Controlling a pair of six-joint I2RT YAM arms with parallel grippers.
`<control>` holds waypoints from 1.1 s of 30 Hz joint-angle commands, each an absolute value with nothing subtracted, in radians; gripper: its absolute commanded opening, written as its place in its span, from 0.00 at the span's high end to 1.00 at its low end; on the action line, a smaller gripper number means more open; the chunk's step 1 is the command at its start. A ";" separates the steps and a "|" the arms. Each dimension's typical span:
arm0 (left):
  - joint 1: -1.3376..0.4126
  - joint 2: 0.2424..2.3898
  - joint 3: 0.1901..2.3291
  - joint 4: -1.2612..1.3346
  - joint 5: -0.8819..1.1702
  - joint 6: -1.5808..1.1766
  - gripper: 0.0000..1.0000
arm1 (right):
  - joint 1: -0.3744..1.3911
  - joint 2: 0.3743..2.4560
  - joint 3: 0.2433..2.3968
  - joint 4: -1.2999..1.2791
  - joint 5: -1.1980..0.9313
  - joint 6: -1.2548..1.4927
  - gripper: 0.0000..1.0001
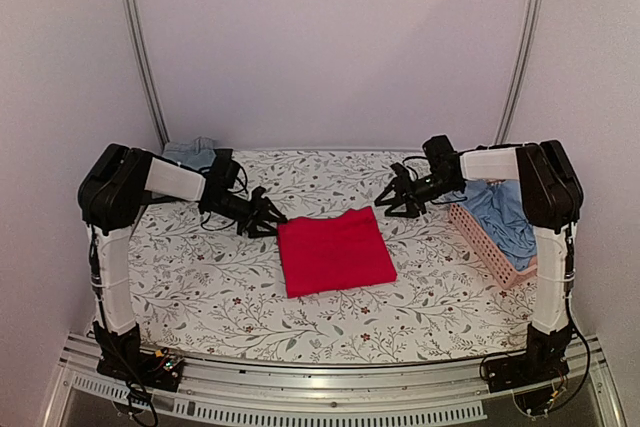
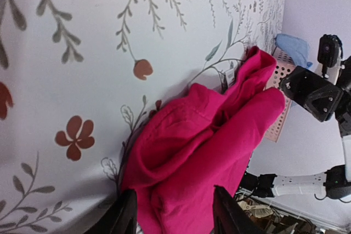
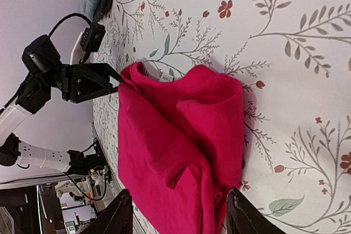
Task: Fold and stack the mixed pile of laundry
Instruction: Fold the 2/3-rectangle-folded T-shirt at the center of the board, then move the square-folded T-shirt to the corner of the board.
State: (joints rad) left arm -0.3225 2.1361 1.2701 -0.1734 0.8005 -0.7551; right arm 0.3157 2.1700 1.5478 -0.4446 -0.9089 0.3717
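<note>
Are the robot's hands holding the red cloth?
No, nothing is held. The left gripper and the right gripper are both open, one at each far corner of the folded red garment.

Folded red garment [image 1: 335, 250] on tablecloth [image 1: 200, 277], blue shirt [image 1: 503, 209] in basket [image 1: 484, 243]

Both arms [image 1: 185, 182] outstretched; jaws apart

Red garment [image 2: 203, 152] cut off at left wrist view's bottom.
</note>
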 commanded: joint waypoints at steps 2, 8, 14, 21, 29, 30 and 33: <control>-0.321 2.166 1.271 -0.180 0.766 -0.716 0.50 | 0.395 2.177 1.436 -0.399 -0.905 0.322 0.44; -0.350 2.127 1.165 -0.190 0.757 -0.664 0.65 | 0.423 2.136 1.237 -0.320 -0.891 0.345 0.46; -0.418 2.025 0.968 -0.163 0.745 -0.650 0.81 | 0.506 2.065 1.070 -0.300 -0.902 0.346 0.48; -0.472 1.823 0.727 -0.174 0.702 -0.599 0.72 | 0.655 1.843 0.829 -0.323 -0.944 0.417 0.48; -0.485 1.583 0.902 -0.254 0.523 -0.318 0.36 | 0.552 1.694 0.985 -0.620 -0.941 0.259 0.42; -0.506 1.572 0.929 -0.245 0.511 -0.260 0.35 | 0.509 1.703 1.033 -0.634 -0.933 0.237 0.42; -0.579 1.589 0.998 -0.230 0.479 -0.088 0.33 | 0.435 1.737 1.162 -0.640 -0.920 0.182 0.43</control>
